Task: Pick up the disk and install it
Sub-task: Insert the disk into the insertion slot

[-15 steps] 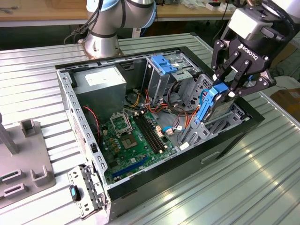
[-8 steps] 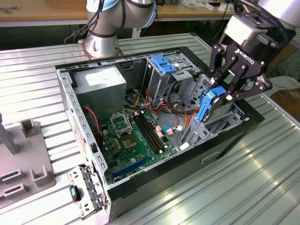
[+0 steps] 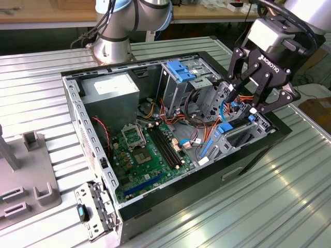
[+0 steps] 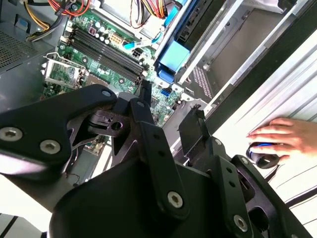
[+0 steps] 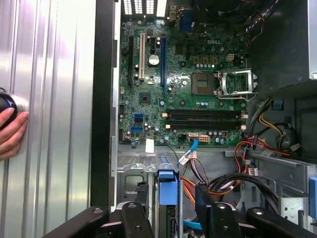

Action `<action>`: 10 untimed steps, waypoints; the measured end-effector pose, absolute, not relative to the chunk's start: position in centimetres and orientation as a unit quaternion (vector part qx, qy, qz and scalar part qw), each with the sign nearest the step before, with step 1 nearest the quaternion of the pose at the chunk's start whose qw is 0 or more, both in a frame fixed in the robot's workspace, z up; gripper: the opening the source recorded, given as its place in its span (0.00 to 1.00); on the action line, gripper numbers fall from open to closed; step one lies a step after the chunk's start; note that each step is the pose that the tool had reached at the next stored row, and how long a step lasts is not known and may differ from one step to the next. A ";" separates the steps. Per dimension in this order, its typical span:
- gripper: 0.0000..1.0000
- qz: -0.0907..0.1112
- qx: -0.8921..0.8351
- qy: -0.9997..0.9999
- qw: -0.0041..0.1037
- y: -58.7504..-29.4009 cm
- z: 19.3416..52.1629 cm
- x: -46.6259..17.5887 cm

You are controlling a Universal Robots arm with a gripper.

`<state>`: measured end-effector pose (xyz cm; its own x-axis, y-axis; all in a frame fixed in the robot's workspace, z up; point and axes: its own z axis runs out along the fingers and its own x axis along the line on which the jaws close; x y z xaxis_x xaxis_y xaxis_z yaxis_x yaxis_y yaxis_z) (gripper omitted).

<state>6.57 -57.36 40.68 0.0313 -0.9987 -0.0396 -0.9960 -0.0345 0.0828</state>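
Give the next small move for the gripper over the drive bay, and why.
Probably lower a little, straight down: in the first wrist view the open black gripper holds nothing, and the grey metal disk with light-blue bracket lines up between its fingers.

This is a robotics workshop. An arm base (image 3: 111,49) stands on a ribbed metal table (image 3: 289,196), just beyond an opened computer case (image 3: 85,129). Wooden benches (image 3: 46,13) line the far side.
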 end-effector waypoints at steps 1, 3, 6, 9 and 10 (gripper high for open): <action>0.50 -0.043 0.718 -0.695 0.016 -57.4 40.7 6.6; 0.50 -0.043 0.718 -0.695 0.016 -57.4 40.7 6.6; 0.50 -0.043 0.718 -0.695 0.016 -57.4 40.7 6.6; 0.50 -0.043 0.718 -0.695 0.016 -57.4 40.7 6.9; 0.50 -0.043 0.718 -0.695 0.016 -57.3 40.6 7.4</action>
